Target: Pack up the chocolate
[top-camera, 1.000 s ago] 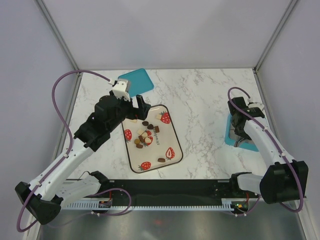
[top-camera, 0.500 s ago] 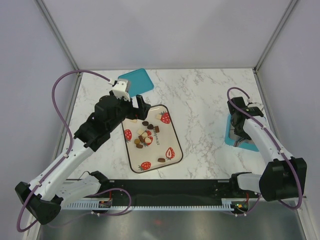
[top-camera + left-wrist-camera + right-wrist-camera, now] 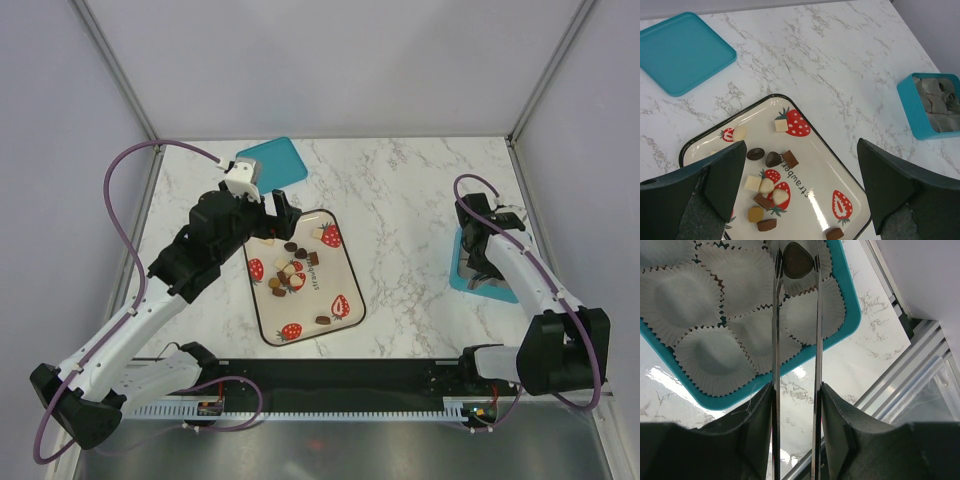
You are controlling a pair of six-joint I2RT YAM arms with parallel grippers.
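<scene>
The left end effector (image 3: 801, 149) is spread fully wide and empty above the strawberry-print tray (image 3: 817, 161), on which most of the chocolate pieces (image 3: 772, 159) are scattered, dark, tan and cream. The right end effector (image 3: 798, 257) is lowered over the teal box (image 3: 847, 315) near the right edge of the tabletop (image 3: 840, 65). One dark chocolate (image 3: 797, 262) is seen between its thin blades, resting in a white paper cup (image 3: 826, 265). Whether that piece is pinched cannot be told. A teal lid (image 3: 682, 52) lies beyond the tray.
</scene>
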